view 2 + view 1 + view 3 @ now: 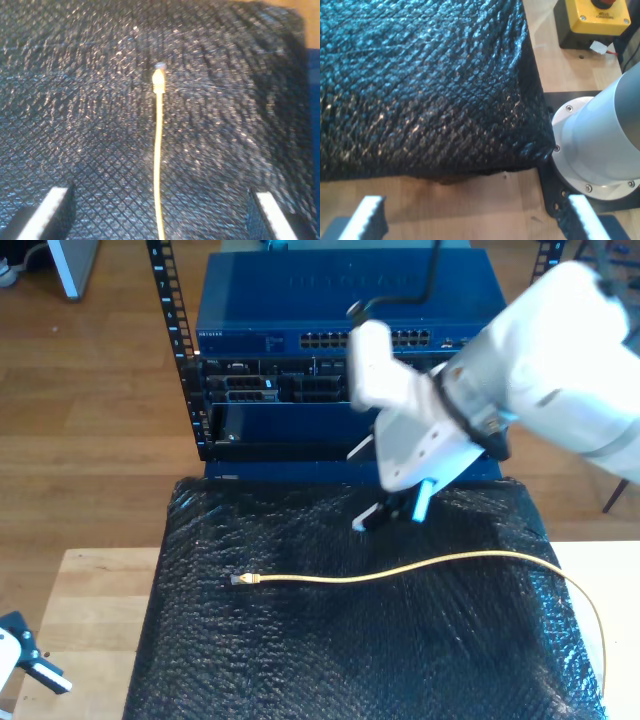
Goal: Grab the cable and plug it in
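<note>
My second hand (392,512) hangs over a black bubbly mat (350,640) that covers most of the desk (90,590). Its two fingers are spread wide apart and hold nothing. The cable (400,570) is thin and yellow. It lies flat on the mat, below this hand but not touching it, and runs from its small plug (240,581) near the exterior view's left side across to the exterior view's right, where it bends down off the mat's edge. In the second wrist view the cable (159,165) runs straight between the two white fingertips (50,205), and the plug (159,80) looks a bit blurry, so I cannot tell which way it faces. My first hand (475,220) is also wide open and holds nothing. It hovers near one edge of the mat (420,90), close to the round grey base of a robot arm (600,135). A yellow box with a red button (597,15) sits on the desk beyond that base. Behind the mat stands a dark rack (300,390) with a blue box full of little plug holes (340,325). The big white arm (540,360) blocks part of the rack.
</note>
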